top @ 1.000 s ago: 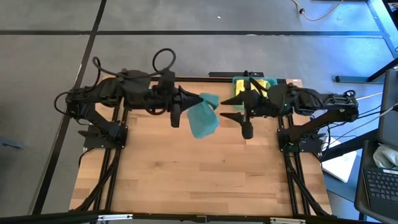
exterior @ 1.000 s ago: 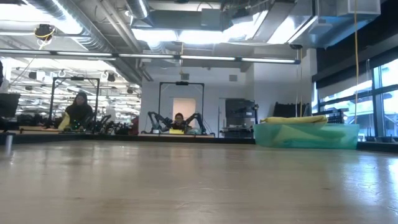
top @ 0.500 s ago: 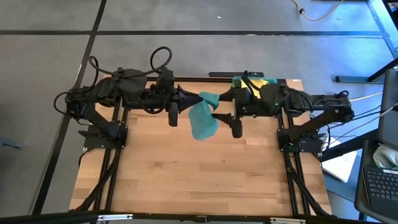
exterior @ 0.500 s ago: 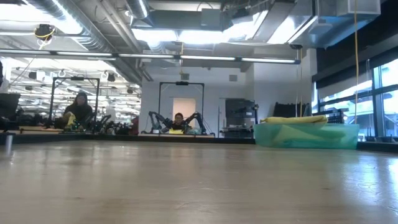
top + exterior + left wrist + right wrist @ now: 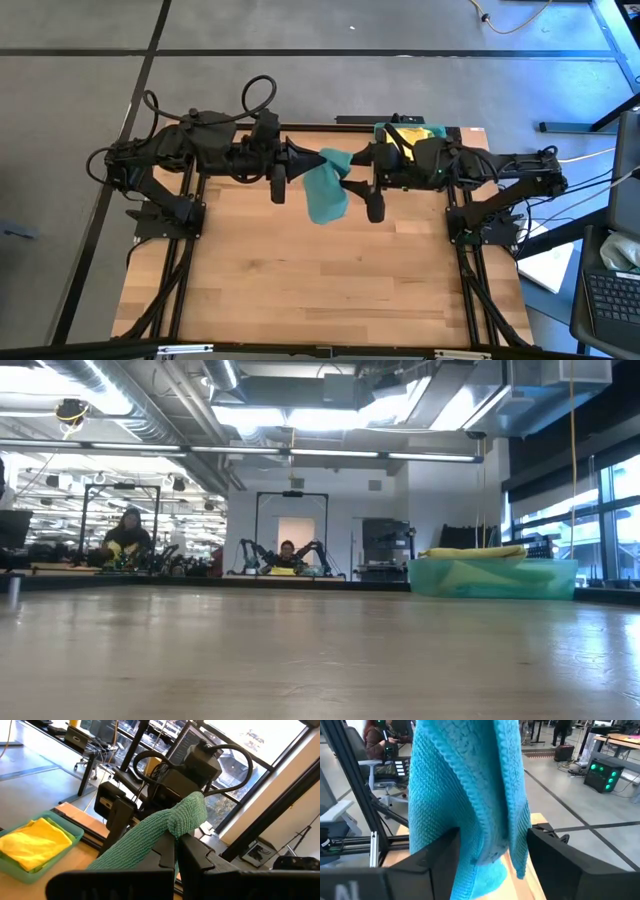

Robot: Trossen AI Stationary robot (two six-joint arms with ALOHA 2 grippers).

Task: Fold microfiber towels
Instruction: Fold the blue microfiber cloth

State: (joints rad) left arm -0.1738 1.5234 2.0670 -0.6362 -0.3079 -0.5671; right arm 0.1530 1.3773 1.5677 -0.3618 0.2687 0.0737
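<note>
A teal towel (image 5: 326, 195) hangs in the air over the far middle of the table. My left gripper (image 5: 322, 160) is shut on its top and points toward the table's right. My right gripper (image 5: 348, 175) is open and points toward the table's left. In the right wrist view its two fingers stand on either side of the hanging towel (image 5: 470, 795). A teal plastic tray (image 5: 385, 131) at the far right holds yellow towels (image 5: 412, 132). Neither gripper nor the teal towel shows in the low view. My left gripper pinches a bunched top part of the teal towel (image 5: 187, 812) between its two fingers, and a small tuft sticks out past the fingertips. The fingers come level from the table's left. The towel hangs slack below them, clear of the table. I cannot tell whether my right gripper's fingers touch the towel.
The tray with the yellow towels also shows in the low view (image 5: 490, 577) and in the left wrist view (image 5: 30, 870). Bare wooden tabletop (image 5: 320, 270) lies toward the near edge. People sit at other benches far behind the table (image 5: 128, 535).
My right gripper has moved toward the table's left, up to the hanging teal towel, and stays open with its fingers now on either side of the towel. The towel still hangs from my left gripper.
</note>
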